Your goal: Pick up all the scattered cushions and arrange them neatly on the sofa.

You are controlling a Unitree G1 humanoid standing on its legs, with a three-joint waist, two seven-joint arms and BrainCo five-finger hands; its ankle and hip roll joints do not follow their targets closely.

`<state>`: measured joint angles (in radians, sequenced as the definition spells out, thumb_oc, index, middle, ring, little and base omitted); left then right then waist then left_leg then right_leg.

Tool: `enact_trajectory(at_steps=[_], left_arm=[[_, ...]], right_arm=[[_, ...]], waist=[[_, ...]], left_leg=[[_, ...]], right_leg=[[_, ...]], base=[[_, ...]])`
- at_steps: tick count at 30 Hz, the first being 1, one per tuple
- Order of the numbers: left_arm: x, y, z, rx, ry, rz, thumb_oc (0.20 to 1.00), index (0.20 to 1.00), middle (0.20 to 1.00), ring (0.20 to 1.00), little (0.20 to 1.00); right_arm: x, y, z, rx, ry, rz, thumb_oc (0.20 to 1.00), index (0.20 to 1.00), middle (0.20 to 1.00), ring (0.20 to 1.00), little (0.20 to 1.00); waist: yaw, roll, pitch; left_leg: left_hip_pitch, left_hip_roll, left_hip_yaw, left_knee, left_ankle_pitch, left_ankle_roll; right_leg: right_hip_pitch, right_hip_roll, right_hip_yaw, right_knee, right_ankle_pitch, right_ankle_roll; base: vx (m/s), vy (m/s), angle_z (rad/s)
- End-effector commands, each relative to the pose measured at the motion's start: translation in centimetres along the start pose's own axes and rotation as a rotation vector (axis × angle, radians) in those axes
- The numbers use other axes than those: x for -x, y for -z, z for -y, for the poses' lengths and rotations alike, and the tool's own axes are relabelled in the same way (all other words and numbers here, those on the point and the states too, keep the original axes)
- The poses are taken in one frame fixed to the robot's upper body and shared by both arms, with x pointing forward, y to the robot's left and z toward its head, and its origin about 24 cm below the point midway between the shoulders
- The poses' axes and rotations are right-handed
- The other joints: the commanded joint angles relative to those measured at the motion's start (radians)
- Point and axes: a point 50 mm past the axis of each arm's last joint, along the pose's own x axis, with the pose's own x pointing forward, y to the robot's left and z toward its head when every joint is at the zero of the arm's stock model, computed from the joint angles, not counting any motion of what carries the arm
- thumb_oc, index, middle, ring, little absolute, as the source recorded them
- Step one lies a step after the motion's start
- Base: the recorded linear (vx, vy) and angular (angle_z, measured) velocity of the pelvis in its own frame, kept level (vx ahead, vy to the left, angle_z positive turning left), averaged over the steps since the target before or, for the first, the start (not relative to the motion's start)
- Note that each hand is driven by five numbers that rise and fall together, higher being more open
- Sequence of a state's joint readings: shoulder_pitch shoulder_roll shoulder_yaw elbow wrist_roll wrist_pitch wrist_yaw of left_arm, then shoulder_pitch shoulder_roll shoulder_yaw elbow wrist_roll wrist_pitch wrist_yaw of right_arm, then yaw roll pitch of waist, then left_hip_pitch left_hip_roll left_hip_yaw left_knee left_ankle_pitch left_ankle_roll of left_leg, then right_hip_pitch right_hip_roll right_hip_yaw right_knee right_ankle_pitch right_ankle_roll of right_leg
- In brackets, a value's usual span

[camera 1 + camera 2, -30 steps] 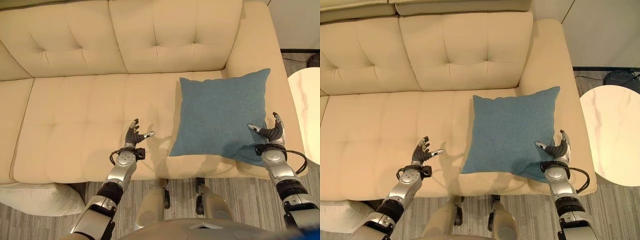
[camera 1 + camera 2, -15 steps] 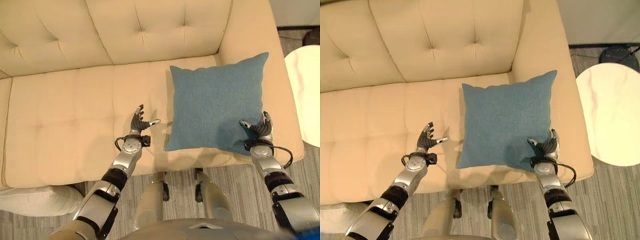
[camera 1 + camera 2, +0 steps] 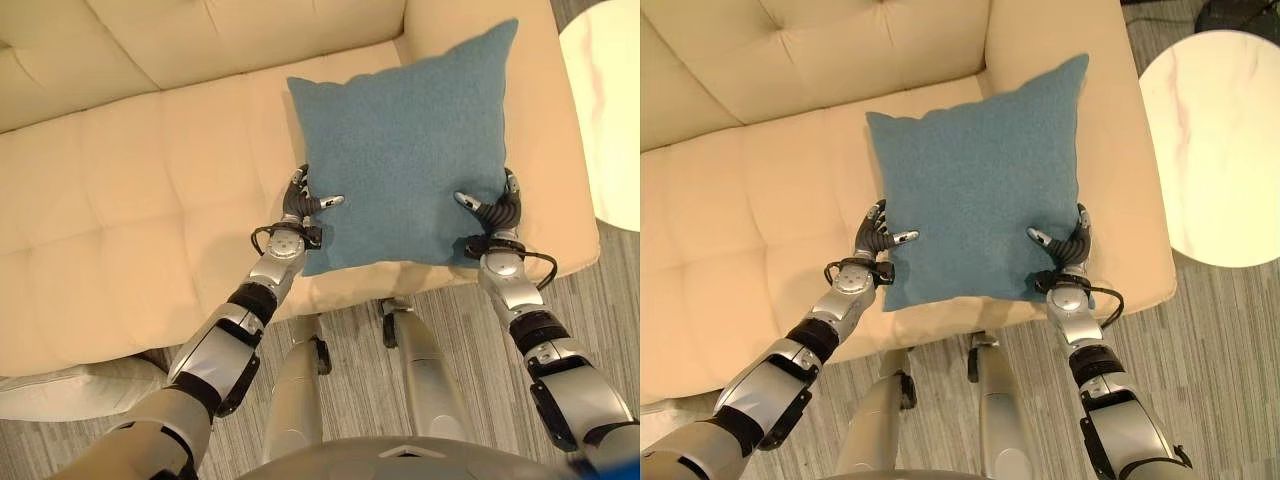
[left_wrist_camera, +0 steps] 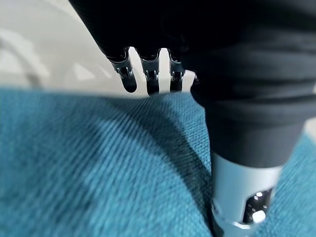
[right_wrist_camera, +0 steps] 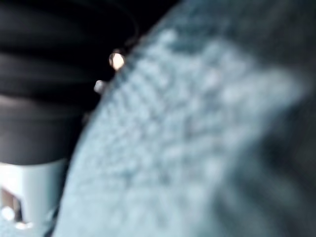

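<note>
Left hand (image 3: 302,208) and right hand (image 3: 497,213), open at opposite near corners of teal cushion (image 3: 405,150) on cream sofa (image 3: 130,190)

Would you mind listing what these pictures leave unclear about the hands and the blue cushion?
- Right hand: right wrist view blurred, blue cushion against the lens; its fingers sit at the edge, grip unclear.
- Left hand: thumb on the cushion, fingers beyond its edge; grip unclear.
- White cushion on the floor: cut off by the picture's edge.

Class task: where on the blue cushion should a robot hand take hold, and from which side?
Probably at the two side edges near the front corners, one robot hand from each side: the blue cushion lies flat, broad and soft on the sofa.
</note>
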<state>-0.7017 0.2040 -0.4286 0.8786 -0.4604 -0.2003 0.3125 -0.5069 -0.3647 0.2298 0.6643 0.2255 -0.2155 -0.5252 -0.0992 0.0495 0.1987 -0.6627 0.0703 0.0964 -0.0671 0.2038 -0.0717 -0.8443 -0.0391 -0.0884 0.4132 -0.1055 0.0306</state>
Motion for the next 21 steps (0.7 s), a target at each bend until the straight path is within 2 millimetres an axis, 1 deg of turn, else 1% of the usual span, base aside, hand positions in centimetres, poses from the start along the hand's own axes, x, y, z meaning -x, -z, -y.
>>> enact_trajectory(at_steps=[1,3,4,5,6,7,8,10,11,13,14,16,18,19,20,21], left_arm=[[0.5,1.0,1.9,-0.003,0.072,-0.035,1.0,1.0,1.0,1.0,1.0],[1.0,1.2,3.9,0.074,0.116,-0.053,1.0,1.0,1.0,1.0,1.0],[1.2,1.2,4.4,0.103,0.127,-0.058,1.0,1.0,1.0,1.0,1.0],[1.3,1.1,4.8,0.136,0.138,-0.058,0.906,0.906,0.906,0.906,0.906],[1.5,0.7,5.5,0.19,0.147,-0.044,0.36,0.36,0.36,0.36,0.36],[1.5,0.7,5.5,0.19,0.147,-0.044,0.2,0.2,0.2,0.2,0.2],[1.6,0.1,5.9,0.265,0.144,-0.029,0.2,0.2,0.2,0.2,0.2],[1.6,-0.9,5.9,0.319,0.14,0.015,0.2,0.2,0.2,0.2,0.2],[1.4,-1.4,5.5,0.337,0.124,0.035,0.2,0.2,0.2,0.2,0.2],[1.4,-1.8,4.7,0.449,0.071,0.048,0.2,0.2,0.2,0.2,0.2],[1.5,-1.9,4.1,0.545,0.031,0.057,0.2,0.2,0.2,0.2,0.2],[1.9,-1.7,3.4,0.586,0.007,0.069,0.2,0.2,0.2,0.2,0.2],[2.8,-1.1,2.6,0.607,-0.004,0.086,0.2,0.2,0.2,0.2,0.2],[3.8,-0.7,1.9,0.593,0.002,0.103,0.2,0.2,0.2,0.2,0.2],[4.9,0.4,1.6,0.599,0.009,0.087,0.2,0.2,0.2,0.2,0.2],[6.1,1.1,1.0,0.611,0.021,0.08,0.2,0.2,0.2,0.2,0.2]], right_arm=[[0.7,-0.4,-3.9,-0.04,-0.13,-0.027,1.0,1.0,1.0,1.0,1.0],[1.2,-1.1,-4.9,-0.089,-0.154,-0.008,1.0,1.0,1.0,1.0,1.0],[1.3,-1.3,-5.2,-0.1,-0.162,-0.005,1.0,1.0,1.0,1.0,1.0],[1.4,-1.5,-5.5,-0.11,-0.172,0.004,0.548,0.548,0.548,0.548,0.548],[1.5,-1.8,-5.9,-0.119,-0.185,0.014,0.2,0.2,0.2,0.2,0.2],[1.5,-1.8,-5.9,-0.119,-0.185,0.014,0.2,0.2,0.2,0.2,0.2],[1.6,-2.3,-6.1,-0.131,-0.193,0.036,0.2,0.2,0.2,0.2,0.2],[1.6,-3.0,-6.1,-0.146,-0.194,0.071,0.2,0.2,0.2,0.2,0.2],[1.6,-3.2,-6.0,-0.158,-0.189,0.083,0.2,0.2,0.2,0.2,0.2],[2.0,-3.0,-5.9,-0.186,-0.183,0.079,0.2,0.2,0.2,0.2,0.2],[2.4,-2.8,-5.8,-0.205,-0.181,0.076,0.2,0.2,0.2,0.2,0.2],[3.0,-2.4,-5.5,-0.218,-0.178,0.069,0.2,0.2,0.2,0.2,0.2],[4.0,-1.7,-4.8,-0.222,-0.194,0.072,0.2,0.2,0.2,0.2,0.2],[4.9,-1.2,-4.1,-0.211,-0.213,0.078,0.2,0.2,0.2,0.2,0.2],[5.8,-0.7,-3.6,-0.2,-0.238,0.08,0.2,0.2,0.2,0.2,0.2],[6.8,-0.1,-2.7,-0.188,-0.254,0.079,0.2,0.2,0.2,0.2,0.2]], waist=[[0.022,-0.038,-0.006],[0.02,-0.039,-0.001],[0.019,-0.039,-0.001],[0.02,-0.04,-0.001],[0.021,-0.042,-0.001],[0.021,-0.042,-0.001],[0.022,-0.044,-0.001],[0.025,-0.048,-0.003],[0.027,-0.048,-0.005],[0.031,-0.049,-0.01],[0.034,-0.051,-0.015],[0.038,-0.054,-0.017],[0.044,-0.059,-0.026],[0.05,-0.062,-0.028],[0.055,-0.066,-0.032],[0.063,-0.07,-0.017]], left_leg=[[0.116,-0.079,-0.022,-0.02,-0.076,-0.013],[0.113,-0.08,-0.027,-0.02,-0.077,-0.013],[0.114,-0.08,-0.028,-0.02,-0.077,-0.014],[0.114,-0.08,-0.029,-0.02,-0.078,-0.014],[0.115,-0.079,-0.03,-0.02,-0.079,-0.014],[0.115,-0.079,-0.03,-0.02,-0.079,-0.014],[0.118,-0.078,-0.032,-0.02,-0.08,-0.015],[0.138,-0.078,-0.035,-0.02,-0.085,-0.016],[0.152,-0.077,-0.035,-0.02,-0.087,-0.016],[0.178,-0.077,-0.04,-0.02,-0.093,-0.018],[0.204,-0.075,-0.04,-0.02,-0.1,-0.02],[0.24,-0.07,-0.042,-0.02,-0.108,-0.021],[0.295,-0.065,-0.044,-0.02,-0.121,-0.019],[0.349,-0.06,-0.043,-0.02,-0.141,-0.015],[0.387,-0.055,-0.042,-0.02,-0.151,-0.011],[0.432,-0.053,-0.05,0.006,-0.166,-0.006]], right_leg=[[0.205,-0.018,-0.035,-0.477,0.28,0.134],[0.203,-0.016,-0.034,-0.479,0.278,0.133],[0.204,-0.015,-0.035,-0.479,0.279,0.133],[0.205,-0.015,-0.035,-0.481,0.279,0.133],[0.206,-0.014,-0.037,-0.482,0.279,0.133],[0.206,-0.014,-0.037,-0.482,0.279,0.133],[0.209,-0.014,-0.039,-0.483,0.278,0.133],[0.229,-0.011,-0.039,-0.486,0.274,0.134],[0.244,-0.01,-0.041,-0.486,0.271,0.134],[0.277,-0.01,-0.045,-0.488,0.263,0.134],[0.308,-0.009,-0.05,-0.49,0.257,0.135],[0.35,-0.01,-0.055,-0.493,0.249,0.136],[0.413,-0.012,-0.057,-0.497,0.235,0.133],[0.468,-0.011,-0.062,-0.496,0.215,0.131],[0.514,-0.012,-0.071,-0.495,0.198,0.128],[0.573,-0.015,-0.08,-0.489,0.173,0.119]], base=[[0.01,-0.038,-0.08],[0.02,-0.037,0.0],[0.02,-0.039,0.05],[0.02,-0.046,0.07],[0.01,-0.036,0.07],[0.01,-0.049,0.07],[0.01,-0.05,0.05],[0.02,-0.055,0.03],[0.03,-0.036,0.0],[0.03,-0.034,0.0],[0.05,-0.037,0.06],[0.07,-0.047,0.22],[0.11,-0.053,0.34],[0.13,-0.058,0.33],[0.14,-0.08,0.27],[0.05,-0.086,0.49]])
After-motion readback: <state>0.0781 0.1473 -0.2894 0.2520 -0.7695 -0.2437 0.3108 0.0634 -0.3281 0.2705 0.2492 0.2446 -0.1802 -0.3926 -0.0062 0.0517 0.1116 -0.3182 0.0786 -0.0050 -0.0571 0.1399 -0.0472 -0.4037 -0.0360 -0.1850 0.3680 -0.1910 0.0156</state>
